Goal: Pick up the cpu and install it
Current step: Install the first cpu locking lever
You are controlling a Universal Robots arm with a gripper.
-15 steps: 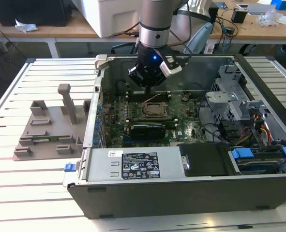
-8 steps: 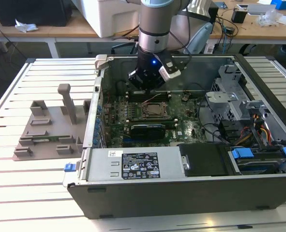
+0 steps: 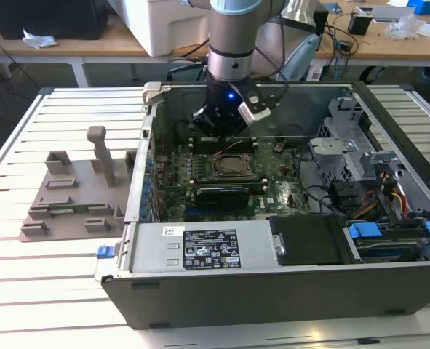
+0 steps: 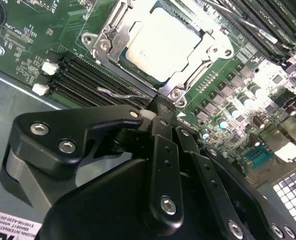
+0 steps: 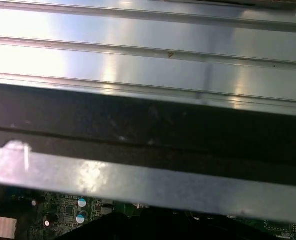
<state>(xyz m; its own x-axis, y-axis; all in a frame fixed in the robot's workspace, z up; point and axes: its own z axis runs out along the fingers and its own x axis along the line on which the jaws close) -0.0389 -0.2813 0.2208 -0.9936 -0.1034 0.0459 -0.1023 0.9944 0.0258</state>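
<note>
The cpu, a flat square with a silvery-white top, lies inside the metal-framed socket on the green motherboard. In the second wrist view my gripper hangs just beside the socket's near corner, its black fingers drawn together to a point, shut with nothing seen between them. In the exterior view the gripper sits low inside the open computer case, just behind the socket.
Grey fixture blocks stand on the slatted table at the exterior view's left. Inside the case are memory slots, a power supply, a drive cage and cables. The first wrist view faces the case wall.
</note>
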